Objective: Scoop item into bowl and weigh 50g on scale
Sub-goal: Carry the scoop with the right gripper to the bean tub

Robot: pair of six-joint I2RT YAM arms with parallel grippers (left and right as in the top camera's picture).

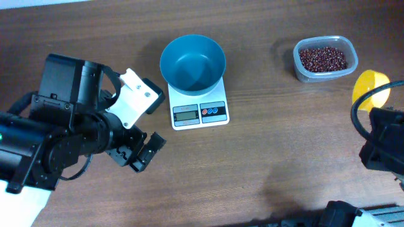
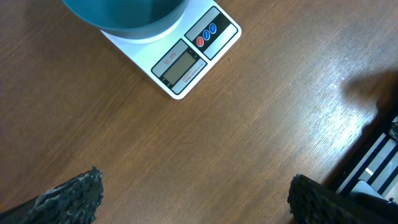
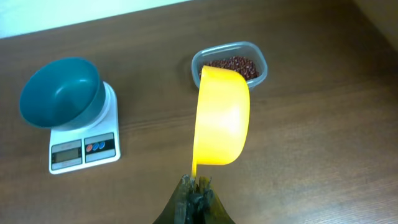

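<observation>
Right claw holds a scoop short of the beans

The right gripper (image 3: 194, 185) is clamped on the handle of a yellow scoop (image 3: 221, 118), which juts ahead of it, seemingly poised for the red-brown beans (image 3: 239, 65) in the clear tub (image 3: 264, 65) just beyond. Ahead to its left, the teal bowl (image 3: 59, 93) sits empty on the white scale (image 3: 84, 149), so added beans would register. The left gripper (image 2: 196, 199), fingers apart, holds nothing

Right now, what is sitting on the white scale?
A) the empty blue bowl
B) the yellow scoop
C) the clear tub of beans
A: the blue bowl rests on the scale with nothing in it, while the tub stands off to one side and the right pincer holds the yellow scoop.
</observation>
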